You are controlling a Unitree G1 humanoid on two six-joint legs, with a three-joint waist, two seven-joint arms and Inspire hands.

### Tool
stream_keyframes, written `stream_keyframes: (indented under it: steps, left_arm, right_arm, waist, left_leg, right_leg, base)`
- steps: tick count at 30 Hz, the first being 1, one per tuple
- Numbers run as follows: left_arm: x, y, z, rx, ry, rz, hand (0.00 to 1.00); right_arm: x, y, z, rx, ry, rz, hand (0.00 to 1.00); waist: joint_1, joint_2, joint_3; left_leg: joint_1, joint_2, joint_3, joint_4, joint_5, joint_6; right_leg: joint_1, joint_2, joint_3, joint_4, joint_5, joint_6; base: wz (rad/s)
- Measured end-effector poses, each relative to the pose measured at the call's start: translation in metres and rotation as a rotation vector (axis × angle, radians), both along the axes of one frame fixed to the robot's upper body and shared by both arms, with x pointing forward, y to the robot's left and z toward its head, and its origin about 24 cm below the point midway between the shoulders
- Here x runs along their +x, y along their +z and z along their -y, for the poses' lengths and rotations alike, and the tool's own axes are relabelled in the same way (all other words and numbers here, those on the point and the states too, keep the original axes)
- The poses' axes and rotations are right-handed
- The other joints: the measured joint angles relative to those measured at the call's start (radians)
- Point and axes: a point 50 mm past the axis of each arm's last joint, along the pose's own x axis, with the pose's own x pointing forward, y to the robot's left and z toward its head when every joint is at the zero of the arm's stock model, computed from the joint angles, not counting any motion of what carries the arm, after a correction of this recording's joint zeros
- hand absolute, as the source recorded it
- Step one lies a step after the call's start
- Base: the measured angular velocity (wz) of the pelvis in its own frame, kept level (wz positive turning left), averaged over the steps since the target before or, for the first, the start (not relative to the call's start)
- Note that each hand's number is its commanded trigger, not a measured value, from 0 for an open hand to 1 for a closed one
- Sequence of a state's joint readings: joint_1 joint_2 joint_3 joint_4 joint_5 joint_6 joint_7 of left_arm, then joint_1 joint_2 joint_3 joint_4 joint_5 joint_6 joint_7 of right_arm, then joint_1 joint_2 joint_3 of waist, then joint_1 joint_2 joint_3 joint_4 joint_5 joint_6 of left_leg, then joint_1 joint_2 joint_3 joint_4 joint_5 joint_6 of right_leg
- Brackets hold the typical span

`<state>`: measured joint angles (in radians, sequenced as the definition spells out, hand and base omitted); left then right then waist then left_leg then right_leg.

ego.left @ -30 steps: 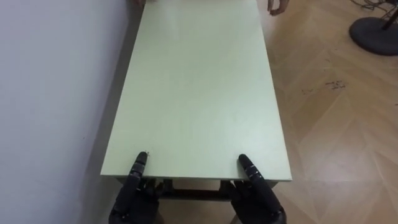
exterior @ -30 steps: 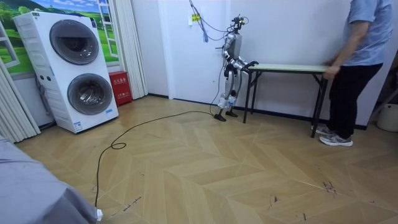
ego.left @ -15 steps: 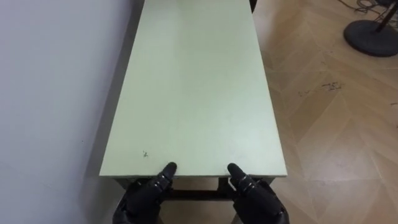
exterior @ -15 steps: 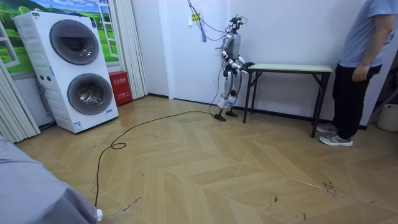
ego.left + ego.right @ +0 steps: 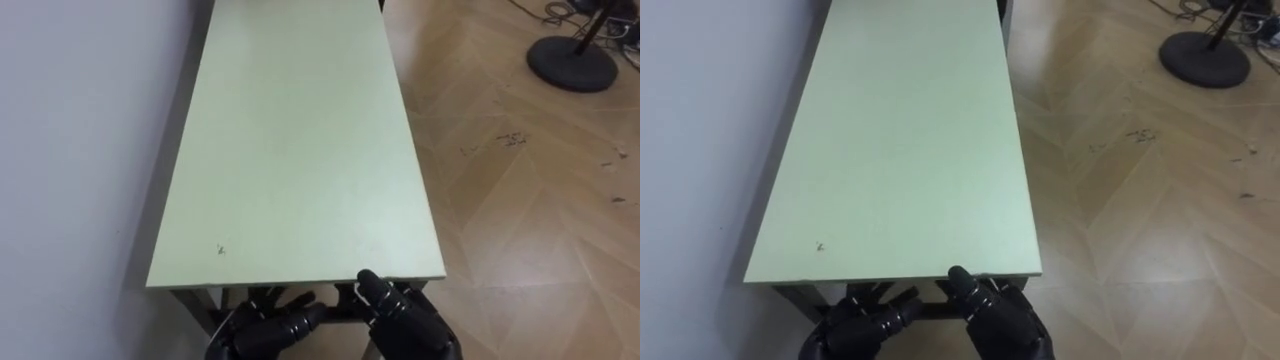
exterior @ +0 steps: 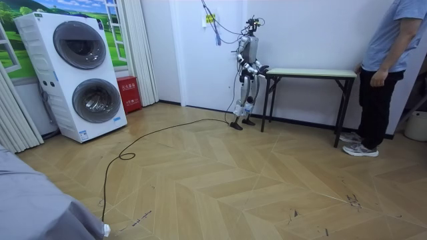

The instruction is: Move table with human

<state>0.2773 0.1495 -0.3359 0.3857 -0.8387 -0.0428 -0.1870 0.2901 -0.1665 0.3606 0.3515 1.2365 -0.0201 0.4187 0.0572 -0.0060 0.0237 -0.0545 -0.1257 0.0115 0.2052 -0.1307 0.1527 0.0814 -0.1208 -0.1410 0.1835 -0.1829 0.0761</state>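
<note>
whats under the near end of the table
A dark frame shows below the table's near edge, with the left hand and right hand by it. Everything further under is covered.

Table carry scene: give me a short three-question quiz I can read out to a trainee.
1. True or false: the person is gripping the table.
2. What runs along the table's long side on the robot's left? A wall, B sofa, C shelf.
3. Fill in: the left hand and right hand are at the table's ___ short edge.
Key: 1 false, the person stands beside its far end, hands off it; 2 A; 3 near.
</note>
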Motion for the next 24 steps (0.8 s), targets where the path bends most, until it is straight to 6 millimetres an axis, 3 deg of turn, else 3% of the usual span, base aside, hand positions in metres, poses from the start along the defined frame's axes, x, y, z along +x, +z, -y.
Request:
stream_keyframes:
  steps: [4, 10, 13, 20, 24]
  left_arm:
    - [-0.002, -0.002, -0.003, 0.03, -0.022, -0.006, 0.0]
    - [-0.004, -0.003, -0.008, 0.07, -0.045, -0.009, 0.0]
    - [-0.008, -0.007, -0.012, 0.131, -0.086, -0.02, 0.0]
    - [-0.034, -0.032, -0.031, 0.251, -0.132, -0.169, 0.0]
    - [-0.044, -0.048, -0.043, 0.317, -0.119, -0.281, 0.0]
  right_arm:
    - [0.0, 0.0, 0.0, -0.054, 0.043, 0.015, 0.0]
    - [-0.001, -0.003, 0.001, -0.24, 0.191, 0.06, 0.0]
    - [-0.008, -0.014, 0.007, -0.351, 0.282, 0.031, 0.0]
    - [-0.033, -0.045, 0.028, -0.621, 0.437, -0.143, 0.0]
    - [-0.049, -0.065, 0.044, -0.734, 0.455, -0.304, 0.0]
  waist:
    - [-0.007, -0.003, 0.0012]
    - [-0.013, -0.007, -0.0061]
    - [-0.02, -0.007, -0.0143]
    - [-0.021, -0.026, -0.0137]
    - [-0.018, -0.022, -0.0128]
  left_leg:
    - [0.003, 0.002, 0.0, 0.0, -0.003, -0.004]
    - [0.001, 0.011, 0.009, 0.0, -0.006, -0.011]
    - [0.003, 0.015, 0.011, -0.002, -0.005, -0.014]
    - [0.004, 0.023, 0.011, -0.004, -0.01, -0.027]
    - [0.005, 0.03, 0.012, -0.003, -0.012, -0.032]
  right_leg:
    - [0.001, 0.003, 0.003, 0.002, 0.0, 0.0]
    - [-0.001, 0.009, -0.001, 0.001, 0.0, 0.0]
    - [-0.003, 0.012, 0.001, 0.001, 0.0, 0.0]
    - [0.005, 0.022, -0.002, -0.015, 0.001, -0.001]
    - [0.006, 0.026, -0.017, -0.016, 0.003, -0.004]
  base:
    - [-0.02]
    - [-0.05]
    - [-0.01]
    - [-0.01]
    - [-0.01]
